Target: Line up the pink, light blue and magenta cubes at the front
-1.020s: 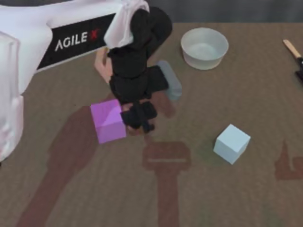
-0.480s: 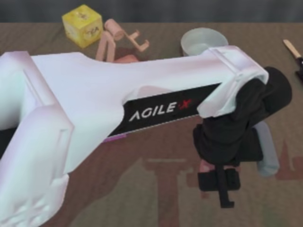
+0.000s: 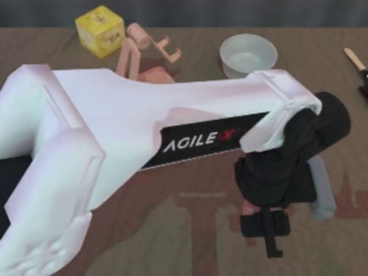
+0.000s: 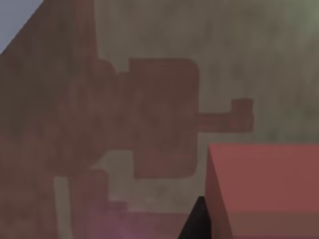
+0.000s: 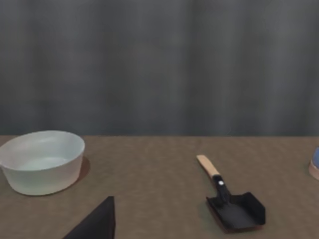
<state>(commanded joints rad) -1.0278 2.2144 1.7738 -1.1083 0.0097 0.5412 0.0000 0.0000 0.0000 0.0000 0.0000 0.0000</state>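
Note:
My left arm reaches across the table, and its gripper (image 3: 265, 233) is front right of centre, pointing down. The pink cube (image 4: 264, 184) fills the space beside the one dark fingertip (image 4: 198, 221) that shows in the left wrist view, and the gripper is shut on it. From above only slivers of the pink cube (image 3: 248, 206) show under the black wrist. The light blue and magenta cubes are hidden beneath the arm. My right gripper is out of the top view; one of its fingers (image 5: 99, 224) shows in its own wrist view, with nothing near it.
At the back left stand a yellow printed cube (image 3: 100, 30) and a salmon-pink stand (image 3: 138, 49). A white bowl (image 3: 248, 54) sits at the back right, and a black dustpan with a wooden handle (image 5: 234, 209) lies at the right edge.
One second ago the left gripper was beside the magenta cube at centre left. It has swung right and forward with the pink cube, covering the light blue cube. In the last half second it barely moved.

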